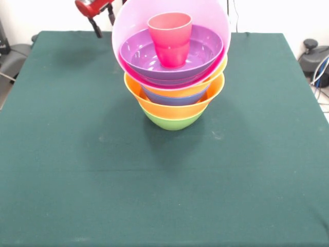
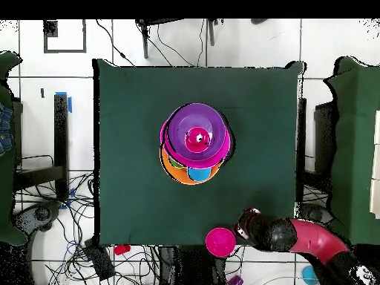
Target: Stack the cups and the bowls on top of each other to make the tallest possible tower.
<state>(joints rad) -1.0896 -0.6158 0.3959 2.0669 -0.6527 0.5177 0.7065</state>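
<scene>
Gripper hangs by the table's far corner — fingers parted, empty. The tower leans — its pink bowl tilts; add gently, centred.

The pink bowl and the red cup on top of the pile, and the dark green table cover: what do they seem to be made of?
The pink bowl looks like glossy, slightly translucent plastic: light glows through its wall. The red cup seems smooth opaque plastic with a soft sheen. The table cover looks like matte woven cloth or felt: no shine, faint lint specks.
</scene>
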